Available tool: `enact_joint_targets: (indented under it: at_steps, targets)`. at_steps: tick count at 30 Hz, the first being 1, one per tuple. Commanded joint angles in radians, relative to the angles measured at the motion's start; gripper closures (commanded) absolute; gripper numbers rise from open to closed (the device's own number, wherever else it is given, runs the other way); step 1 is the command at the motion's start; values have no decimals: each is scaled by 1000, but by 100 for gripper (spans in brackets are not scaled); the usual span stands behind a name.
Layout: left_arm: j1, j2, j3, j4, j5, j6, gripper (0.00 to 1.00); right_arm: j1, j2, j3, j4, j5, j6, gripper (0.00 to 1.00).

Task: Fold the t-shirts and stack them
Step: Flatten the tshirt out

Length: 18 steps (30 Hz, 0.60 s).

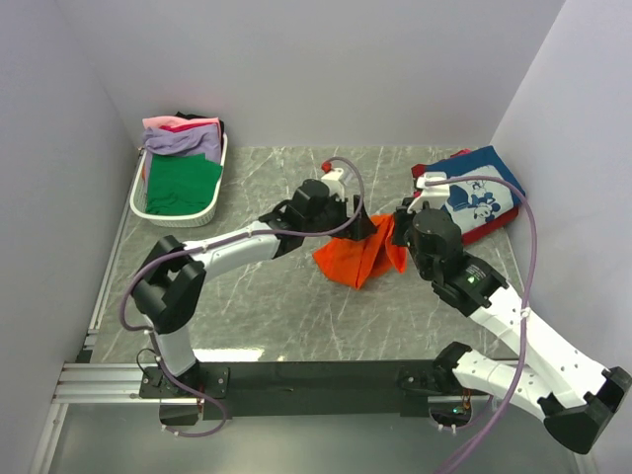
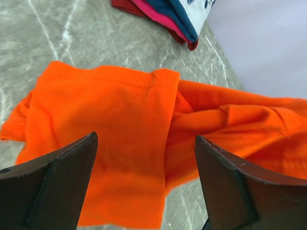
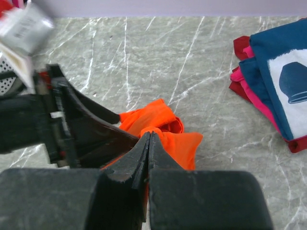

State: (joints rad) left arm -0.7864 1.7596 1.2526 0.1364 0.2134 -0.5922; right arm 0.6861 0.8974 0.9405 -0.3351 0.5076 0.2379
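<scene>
Pinching orange t-shirt [image 1: 357, 259], hanging above counter [image 1: 257, 316], with right fingers [image 3: 148, 143] clamped shut; left fingers [image 2: 57, 187] spread wide beside it, gripping nothing. Could slip from so thin a pinch, or drag bunched layers into a crooked fold. In white basket [image 1: 176, 219]: green, lavender, pink, black tees [image 1: 183, 183].

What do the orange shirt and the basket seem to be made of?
Orange shirt: soft matte cloth, likely cotton knit; it folds, creases and shows a stitched hem. Basket: white, probably plastic; smooth, rigid perforated wall.
</scene>
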Motion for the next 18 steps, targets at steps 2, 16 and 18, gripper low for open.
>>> enact_joint_targets:
  at_steps: [2,16,18]
  targets:
    - [-27,50,82,0,26,-7,15,-13,-40,-12,27,32,3,100]
    - [-10,49,82,-52,-13,-3,100,-72,-20,-57,85,-17,1,100]
    - [9,38,68,-38,3,-15,100,-80,-12,-57,87,-23,0,100]
